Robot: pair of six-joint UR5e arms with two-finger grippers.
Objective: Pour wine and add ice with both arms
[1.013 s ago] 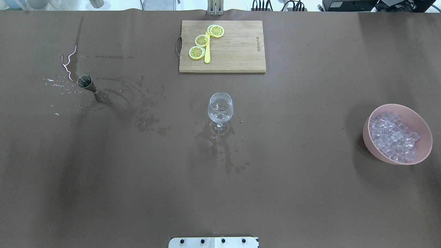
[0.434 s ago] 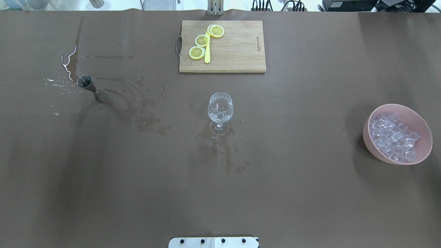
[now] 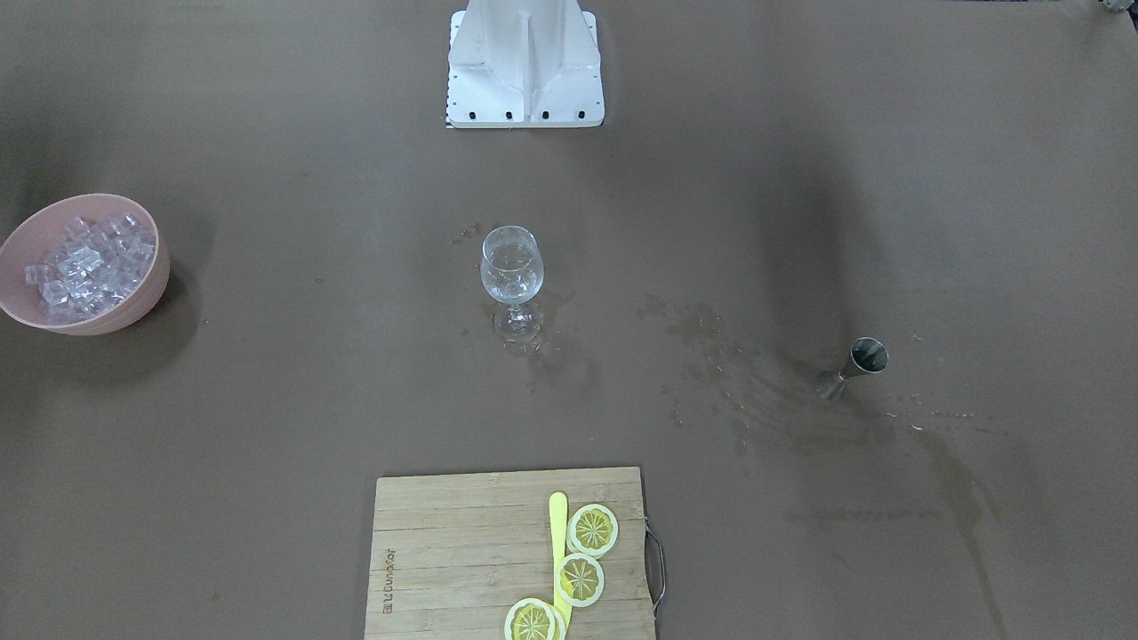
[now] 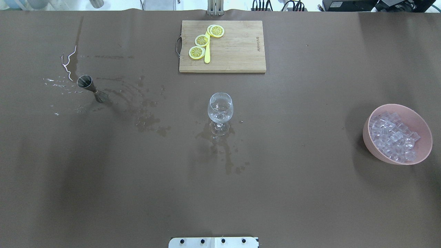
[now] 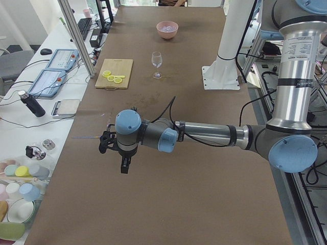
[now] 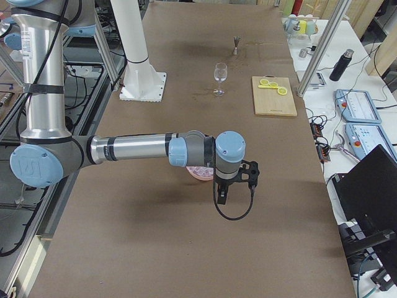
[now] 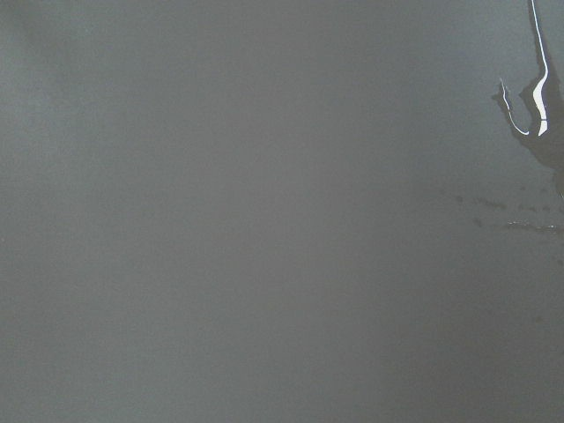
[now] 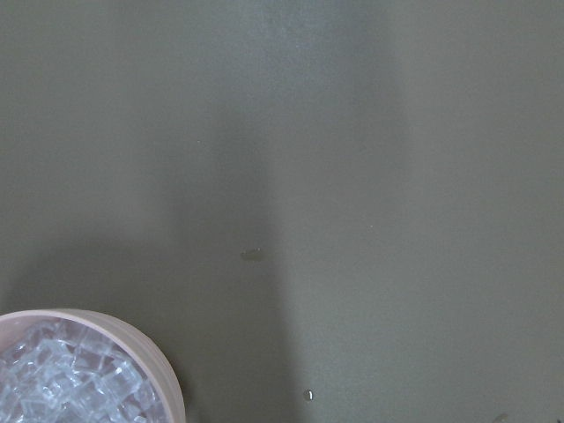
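A clear wine glass [image 4: 220, 110] stands upright at the table's middle; it also shows in the front view [image 3: 511, 267]. The ice [image 4: 392, 136] is a heap of small clear cubes in a pink bowl [image 4: 413, 119] at the right. The right wrist view shows the ice [image 8: 62, 379] at its lower left corner. Both arms hang high over the table ends and show only in the side views. There I see the left gripper [image 5: 110, 144] and the right gripper [image 6: 223, 186], but I cannot tell whether they are open or shut. No wine bottle is in view.
A steel jigger [image 4: 90, 88] stands at the left among wet spill marks [image 4: 148, 120]. A wooden board [image 4: 237, 51] with lemon slices [image 4: 202, 40] and a yellow knife lies at the far middle. The white base block [image 4: 213, 242] is at the near edge.
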